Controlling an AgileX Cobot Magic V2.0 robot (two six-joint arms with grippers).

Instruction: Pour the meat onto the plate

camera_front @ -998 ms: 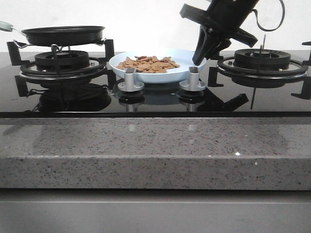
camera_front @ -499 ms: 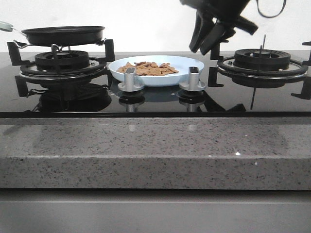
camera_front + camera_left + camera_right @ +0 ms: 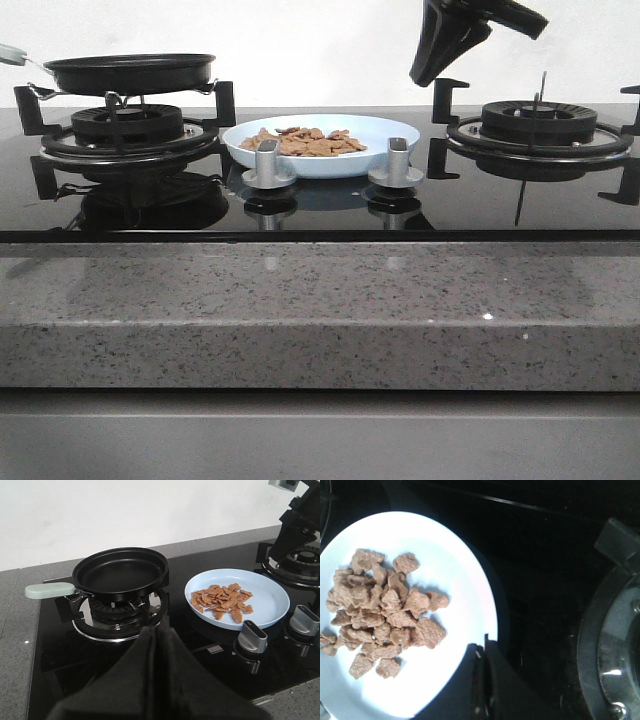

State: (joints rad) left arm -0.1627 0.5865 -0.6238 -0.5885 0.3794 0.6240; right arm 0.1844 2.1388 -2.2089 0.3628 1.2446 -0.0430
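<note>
A: What's in the plate (image 3: 322, 140)?
B: The meat (image 3: 304, 141), a loose heap of light-brown pieces, lying more toward the side nearer the frying pan (image 3: 130, 71). The plate sits flat on the black glass hob (image 3: 320, 205) between the two burners, just behind the two silver knobs (image 3: 268, 165).

A: And the pan?
B: Empty, resting on the left burner's (image 3: 128, 128) grate, its pale-green handle (image 3: 49, 590) pointing away from the plate.

A: The hands?
B: The right hand (image 3: 440, 52) hangs in the air above the plate's right edge, near the right burner (image 3: 540, 125), touching nothing; its fingers lie pressed together with nothing between them. The left hand (image 3: 159, 635) shows only in its own wrist view, fingers closed against each other, also holding nothing.

A: Below all that?
B: A speckled grey stone counter (image 3: 320, 310) carries the hob.
</note>
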